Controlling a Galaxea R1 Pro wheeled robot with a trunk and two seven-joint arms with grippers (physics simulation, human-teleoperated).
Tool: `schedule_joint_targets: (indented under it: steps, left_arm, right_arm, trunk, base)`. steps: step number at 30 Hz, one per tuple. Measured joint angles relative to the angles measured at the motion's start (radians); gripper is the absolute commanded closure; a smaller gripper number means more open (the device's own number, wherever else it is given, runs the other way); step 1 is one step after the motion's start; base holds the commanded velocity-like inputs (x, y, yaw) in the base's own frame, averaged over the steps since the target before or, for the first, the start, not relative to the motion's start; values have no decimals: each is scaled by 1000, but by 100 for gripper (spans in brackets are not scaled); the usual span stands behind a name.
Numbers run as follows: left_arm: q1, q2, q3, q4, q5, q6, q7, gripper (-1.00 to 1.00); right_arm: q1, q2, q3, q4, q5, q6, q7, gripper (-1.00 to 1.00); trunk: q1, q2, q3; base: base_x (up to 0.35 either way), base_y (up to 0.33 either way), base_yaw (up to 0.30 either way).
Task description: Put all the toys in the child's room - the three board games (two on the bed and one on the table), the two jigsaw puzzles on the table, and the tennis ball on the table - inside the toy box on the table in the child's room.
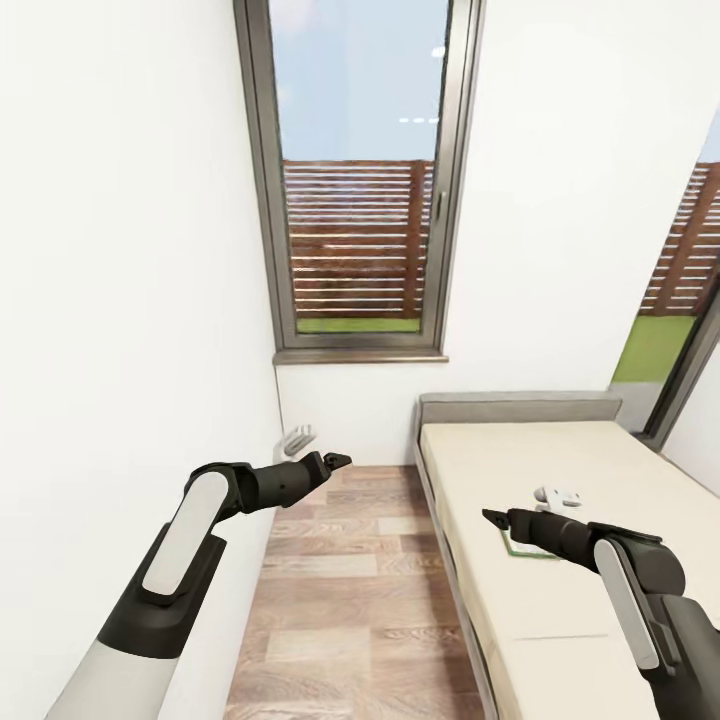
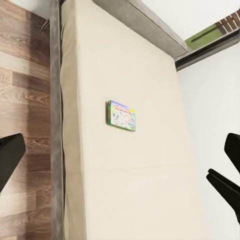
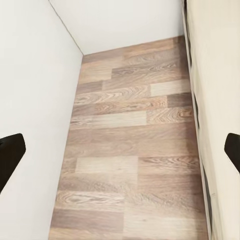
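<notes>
Currently both my left pincer [image 1: 335, 461] and right pincer [image 1: 492, 517] are spread, empty. One board game [image 2: 121, 115] lies flat on the bed [image 2: 130, 165].

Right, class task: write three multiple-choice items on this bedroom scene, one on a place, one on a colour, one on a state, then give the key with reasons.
1. Where does the board game lie?
A. on the floor
B. on the bed
C. on the windowsill

2. What colour is the mattress?
A. cream
B. blue
C. red

3. What is the state of the left end effector?
A. shut on a ball
B. shut on a box
C. open and empty

Key:
1 B, the left wrist view shows it flat on the bed, apart from the edges.
2 A, the bed surface is pale cream.
3 C, its fingers stand wide apart, nothing between.
</notes>
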State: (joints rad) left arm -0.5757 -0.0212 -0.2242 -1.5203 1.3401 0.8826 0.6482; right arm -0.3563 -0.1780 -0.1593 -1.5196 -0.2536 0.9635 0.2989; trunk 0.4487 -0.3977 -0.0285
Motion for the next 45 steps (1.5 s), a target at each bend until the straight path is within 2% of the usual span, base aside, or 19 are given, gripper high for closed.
schedule_joint_targets:
  steps: [45]
  left_arm:
    - [0, 0, 0, 0, 0, 0, 0, -100]
  right_arm:
    - [0, 0, -2, 0, 0, 0, 0, -100]
  trunk:
    - [0, 0, 0]
  base:
    - [334, 0, 0]
